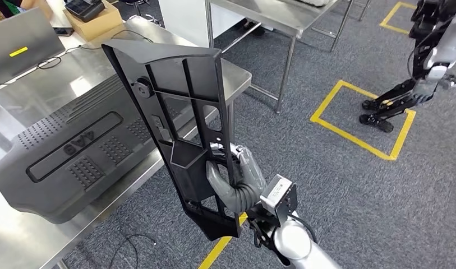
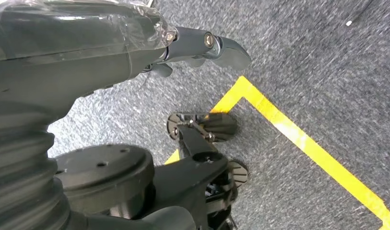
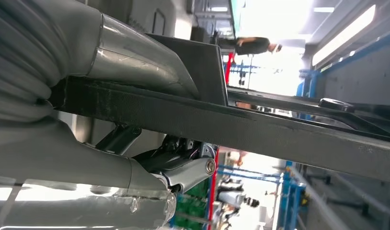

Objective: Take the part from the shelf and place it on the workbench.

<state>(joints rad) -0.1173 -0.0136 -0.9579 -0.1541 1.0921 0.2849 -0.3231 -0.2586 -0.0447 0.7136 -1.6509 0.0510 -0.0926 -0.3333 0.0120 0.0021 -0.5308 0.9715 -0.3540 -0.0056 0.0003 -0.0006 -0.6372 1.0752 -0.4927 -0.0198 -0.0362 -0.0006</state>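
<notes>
Right hand [image 1: 236, 182] first: we see its grey fingers wrapped through an opening low in the part [image 1: 180, 129], thumb on the near face, clamping it firmly. Up close from the right wrist, we catch the hand [image 3: 111, 62] gripping one long black bar of the part [image 3: 279, 132], thumb on one side and fingers on the other. We hold the part upright and tilted, in the air just beside the workbench [image 1: 236, 75] edge, over the grey carpet [image 1: 337, 190]. It's a flat black plastic frame, long and wedge-shaped, ribbed with open windows and a round boss near its upper end. Left hand [image 2: 135, 43] hangs low over the carpet by a yellow floor line [image 2: 298, 139]; one finger sticks out straight, but we cannot tell how the rest lie. Farther along the steel workbench lies a big dark grey panel [image 1: 74, 157] with dotted patches and raised characters we can't read reliably. Beyond, an open laptop [image 1: 21, 47] carries a small yellow sticker, a cardboard box [image 1: 96, 22] behind it. Across the floor stands another robot [image 1: 422, 73].
</notes>
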